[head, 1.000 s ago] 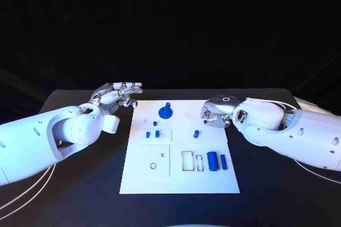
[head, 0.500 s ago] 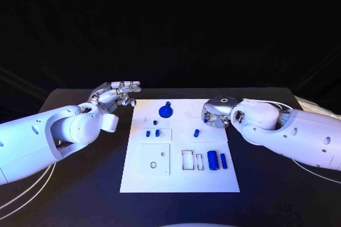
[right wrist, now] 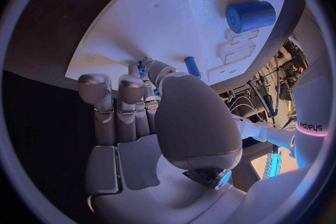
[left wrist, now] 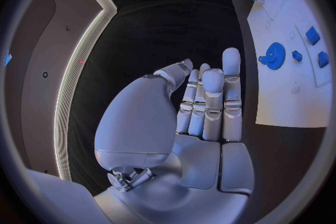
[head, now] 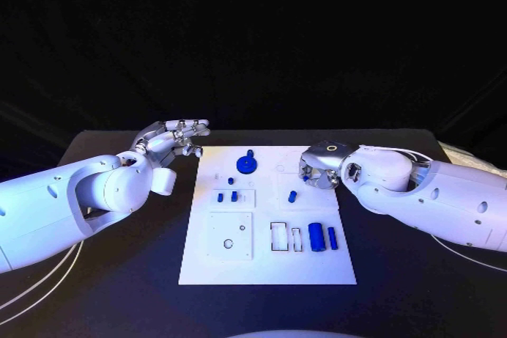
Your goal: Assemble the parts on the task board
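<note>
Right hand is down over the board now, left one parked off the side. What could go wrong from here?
1. The right hand is low over the task board, fingers beside a small blue peg; a sideways move might knock it.
2. The big blue cylinder and slim blue rod lie loose near the right forearm; a sweep may roll them.
3. The head view hides the fingertips, so contact is hard to judge.

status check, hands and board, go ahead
Left hand open, off the board's far left corner, holding nothing. Right hand over task board right edge, fingers curled; grip unclear. Blue gear and blue cylinder on board. Nothing in the way.
</note>
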Controlling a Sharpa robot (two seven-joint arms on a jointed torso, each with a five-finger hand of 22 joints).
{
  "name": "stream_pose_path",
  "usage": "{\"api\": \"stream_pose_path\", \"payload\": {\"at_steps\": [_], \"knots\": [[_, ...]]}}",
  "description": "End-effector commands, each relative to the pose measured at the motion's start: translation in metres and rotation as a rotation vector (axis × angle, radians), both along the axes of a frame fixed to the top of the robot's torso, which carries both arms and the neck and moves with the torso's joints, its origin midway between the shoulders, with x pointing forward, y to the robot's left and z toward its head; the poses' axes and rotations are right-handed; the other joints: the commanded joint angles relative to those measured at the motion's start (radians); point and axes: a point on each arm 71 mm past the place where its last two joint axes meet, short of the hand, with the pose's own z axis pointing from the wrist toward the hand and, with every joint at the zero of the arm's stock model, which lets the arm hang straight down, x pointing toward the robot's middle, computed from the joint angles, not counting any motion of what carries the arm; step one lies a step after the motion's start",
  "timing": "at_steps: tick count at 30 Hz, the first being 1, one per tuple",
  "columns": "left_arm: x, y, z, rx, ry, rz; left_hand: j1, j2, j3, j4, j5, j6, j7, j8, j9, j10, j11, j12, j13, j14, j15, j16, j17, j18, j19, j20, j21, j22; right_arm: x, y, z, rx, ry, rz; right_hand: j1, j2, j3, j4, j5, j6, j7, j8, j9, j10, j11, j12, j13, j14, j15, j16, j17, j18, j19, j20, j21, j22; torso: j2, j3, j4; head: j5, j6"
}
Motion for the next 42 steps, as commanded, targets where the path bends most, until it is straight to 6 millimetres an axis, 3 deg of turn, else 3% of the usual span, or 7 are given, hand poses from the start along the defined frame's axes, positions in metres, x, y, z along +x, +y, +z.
{"api": "stream_pose_path", "payload": {"at_steps": [1, 7, 30, 35, 42], "knots": [[0.000, -0.002, 0.001, -0.004, -0.003, -0.016, 0.001, 0.002, -0.004, 0.001, 0.003, -0.006, 0.001, 0.003, -0.001, -0.006, -0.002, 0.003, 0.001, -0.009, -0.001, -0.006, -0.001, 0.012, -0.002, 0.000, -0.005, -0.001, -0.002, 0.002, -0.006, -0.016, 0.024, 0.015, 0.003, 0.018, 0.014, -0.007, -0.014, 0.017, -0.001, 0.011, 0.006, 0.020, -0.003, 0.008, -0.001, 0.016, -0.003, 0.004, 0.005, 0.007, 0.004, -0.003, 0.000, 0.006, 0.000, 0.0000, 0.0002, 0.000, -0.001], [0.000, -0.001, 0.000, -0.001, -0.002, -0.012, 0.001, 0.003, -0.005, 0.000, 0.005, -0.007, 0.002, 0.004, -0.001, -0.007, -0.001, 0.005, 0.001, -0.011, -0.001, -0.009, -0.005, 0.012, -0.002, 0.000, -0.007, -0.002, -0.002, 0.002, -0.002, 0.028, -0.024, 0.009, 0.018, 0.040, 0.067, -0.046, -0.037, 0.031, 0.005, 0.013, 0.013, 0.052, -0.002, 0.008, -0.007, 0.017, 0.003, 0.013, 0.011, 0.004, 0.012, 0.002, 0.010, 0.022, -0.001, -0.0001, 0.0002, -0.002, -0.002], [0.001, 0.000, 0.000, -0.001, -0.006, -0.007, -0.005, 0.003, -0.014, 0.004, 0.006, -0.010, 0.004, 0.003, -0.002, -0.012, 0.001, 0.010, 0.002, -0.014, 0.001, -0.013, -0.014, 0.012, -0.001, 0.001, -0.013, -0.007, -0.014, -0.008, 0.025, 0.217, -0.046, -0.044, -0.012, 0.033, 0.105, -0.066, -0.051, 0.024, 0.017, 0.004, 0.017, 0.055, 0.008, -0.009, -0.015, 0.017, 0.009, 0.023, 0.018, 0.003, 0.016, 0.008, 0.019, 0.034, 0.000, 0.0001, 0.0010, -0.004, 0.000], [0.001, 0.000, 0.000, 0.001, -0.006, -0.005, -0.005, 0.003, -0.015, 0.004, 0.007, -0.011, 0.005, 0.003, -0.002, -0.013, 0.001, 0.010, 0.002, -0.015, 0.001, -0.014, -0.015, 0.012, -0.001, 0.001, -0.014, -0.008, -0.026, 0.003, 0.033, 0.278, -0.021, -0.013, -0.013, 0.032, 0.106, -0.067, -0.051, 0.024, 0.018, 0.003, 0.017, 0.055, 0.009, -0.010, -0.016, 0.017, 0.010, 0.024, 0.019, 0.003, 0.017, 0.008, 0.020, 0.035, -0.001, 0.0001, -0.0008, 0.001, 0.000], [0.001, -0.003, -0.001, -0.003, -0.007, -0.010, -0.005, 0.004, -0.015, 0.004, 0.007, -0.012, 0.005, 0.003, -0.002, -0.014, 0.002, 0.011, 0.002, -0.015, 0.001, -0.014, -0.016, 0.011, -0.001, 0.001, -0.015, -0.009, -0.048, 0.041, 0.036, 0.352, 0.031, 0.093, -0.014, 0.032, 0.112, -0.072, -0.046, 0.022, 0.021, 0.001, 0.018, 0.055, 0.011, -0.013, -0.017, 0.017, 0.011, 0.028, 0.022, 0.003, 0.017, 0.009, 0.021, 0.036, -0.001, -0.0008, 0.0007, 0.011, -0.003]]}}
